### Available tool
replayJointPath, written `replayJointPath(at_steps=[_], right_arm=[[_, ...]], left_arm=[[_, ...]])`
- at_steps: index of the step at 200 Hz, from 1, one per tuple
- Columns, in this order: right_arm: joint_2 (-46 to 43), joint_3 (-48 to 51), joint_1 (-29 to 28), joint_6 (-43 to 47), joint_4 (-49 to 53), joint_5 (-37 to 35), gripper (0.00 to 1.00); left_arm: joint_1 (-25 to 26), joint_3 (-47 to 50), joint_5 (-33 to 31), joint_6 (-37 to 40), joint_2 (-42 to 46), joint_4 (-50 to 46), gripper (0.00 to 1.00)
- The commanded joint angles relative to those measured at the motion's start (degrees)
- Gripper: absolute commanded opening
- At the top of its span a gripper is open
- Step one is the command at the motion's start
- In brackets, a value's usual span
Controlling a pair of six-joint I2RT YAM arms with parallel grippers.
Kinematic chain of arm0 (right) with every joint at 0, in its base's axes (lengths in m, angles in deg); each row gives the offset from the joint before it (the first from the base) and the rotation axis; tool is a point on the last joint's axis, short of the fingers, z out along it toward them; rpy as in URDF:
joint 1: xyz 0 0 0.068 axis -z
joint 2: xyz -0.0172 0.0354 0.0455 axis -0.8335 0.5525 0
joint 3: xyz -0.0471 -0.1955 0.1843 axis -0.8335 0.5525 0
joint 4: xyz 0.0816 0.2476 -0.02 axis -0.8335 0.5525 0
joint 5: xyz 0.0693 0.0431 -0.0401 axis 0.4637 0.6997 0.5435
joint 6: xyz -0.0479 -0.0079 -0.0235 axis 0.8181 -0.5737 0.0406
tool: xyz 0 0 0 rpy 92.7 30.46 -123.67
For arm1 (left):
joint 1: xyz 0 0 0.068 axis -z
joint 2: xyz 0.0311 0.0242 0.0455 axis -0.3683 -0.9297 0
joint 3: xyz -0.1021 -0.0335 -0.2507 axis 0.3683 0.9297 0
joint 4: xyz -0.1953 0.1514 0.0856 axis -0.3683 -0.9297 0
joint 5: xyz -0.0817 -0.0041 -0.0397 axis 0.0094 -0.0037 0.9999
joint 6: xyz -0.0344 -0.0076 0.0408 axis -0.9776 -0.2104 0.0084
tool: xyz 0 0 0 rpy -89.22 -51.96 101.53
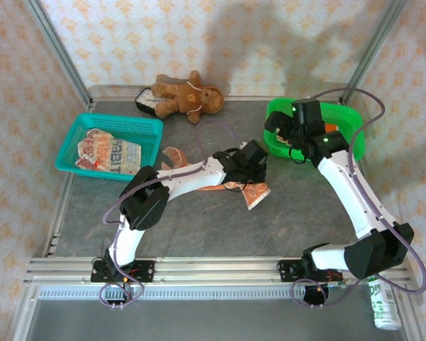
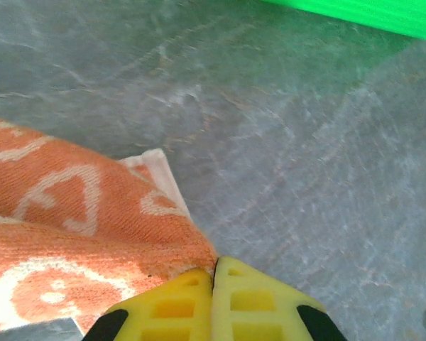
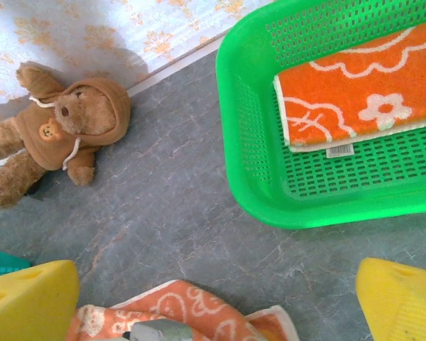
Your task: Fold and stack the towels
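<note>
An orange-and-cream towel lies crumpled mid-table under my left arm. My left gripper is low over it. In the left wrist view its yellow fingertips are pressed together on a fold of that towel. My right gripper hovers by the left rim of the green basket, open, its fingers wide apart and holding nothing. An orange towel with white flowers lies folded in the green basket. A cream towel with block lettering sits in the teal basket.
A brown teddy bear lies at the back wall, also seen in the right wrist view. A white bottle stands off the table's near right corner. Bare grey table lies between the two baskets and in front of the towel.
</note>
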Motion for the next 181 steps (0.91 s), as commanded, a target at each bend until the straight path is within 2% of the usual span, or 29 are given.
replayJointPath(at_steps=[1,26,49,63,74,93,101,118,145,159,181], right_arm=[[1.7,1.3,-0.2,0.3,1.5,-0.7,1.0],[3.0,2.8,-0.3,0.5,1.6,-1.0,0.99],[3.4,6.1,-0.2,1.9,-0.1,1.0,0.99],[4.4,8.0,-0.3,3.1,-0.3,3.4,0.98],[5.1,9.7,-0.2,3.9,-0.3,5.5,0.88],[5.9,13.4,-0.3,5.2,-0.8,8.0,0.65],[5.7,15.3,-0.3,5.4,-1.4,8.9,0.6],[4.5,19.9,-0.3,5.3,-3.3,10.9,0.54],[3.0,25.8,-1.2,4.3,-6.3,12.6,0.44],[3.3,27.5,-2.8,4.3,-7.2,12.6,0.38],[5.0,28.8,-6.3,3.5,-8.4,11.4,0.37]], left_arm=[[0.8,-1.3,1.3,0.4,0.5,-2.0,0.27],[-0.3,5.7,-3.1,0.3,6.5,-1.5,0.5],[-2.7,13.6,-5.5,-1.7,13.0,-1.1,0.51],[-4.1,18.7,-7.5,-2.9,15.5,-1.0,0.46],[-5.6,22.8,-8.8,-4.3,16.8,-0.7,0.4],[-8.4,28.1,-8.9,-6.4,17.4,0.0,0.28],[-9.7,29.3,-8.6,-7.3,16.9,-0.1,0.21],[-11.3,30.0,-7.8,-7.3,15.1,0.2,0.17],[-12.8,26.3,-11.9,-5.7,10.6,-5.3,0.07],[-14.7,24.9,-12.7,-4.9,9.4,-7.2,0.06],[-18.3,23.2,-12.9,-2.8,6.0,-8.0,0.05]])
